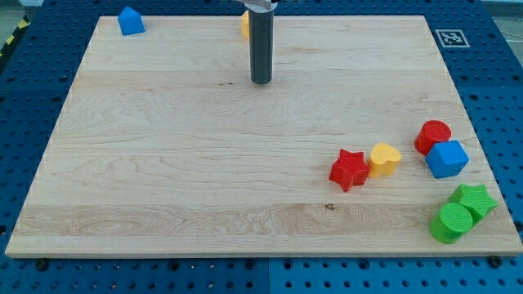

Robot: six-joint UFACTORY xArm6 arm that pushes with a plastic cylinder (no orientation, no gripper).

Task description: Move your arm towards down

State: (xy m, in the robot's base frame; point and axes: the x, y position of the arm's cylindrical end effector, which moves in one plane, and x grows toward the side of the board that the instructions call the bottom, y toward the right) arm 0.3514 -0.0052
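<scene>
My rod comes down from the view's top centre and my tip (pixel 261 81) rests on the wooden board (pixel 180 163) in its upper middle. A yellow block (pixel 244 24) sits just behind the rod at the top edge, mostly hidden. A blue block (pixel 130 21) lies at the top left. Far from the tip, at the lower right, lie a red star (pixel 350 169), a yellow heart (pixel 385 158), a red cylinder (pixel 432 136), a blue cube (pixel 447 159), a green star (pixel 475 199) and a green cylinder (pixel 452 222).
The board lies on a blue perforated table (pixel 33 90). A black-and-white marker tag (pixel 451 37) sits at the board's top right corner.
</scene>
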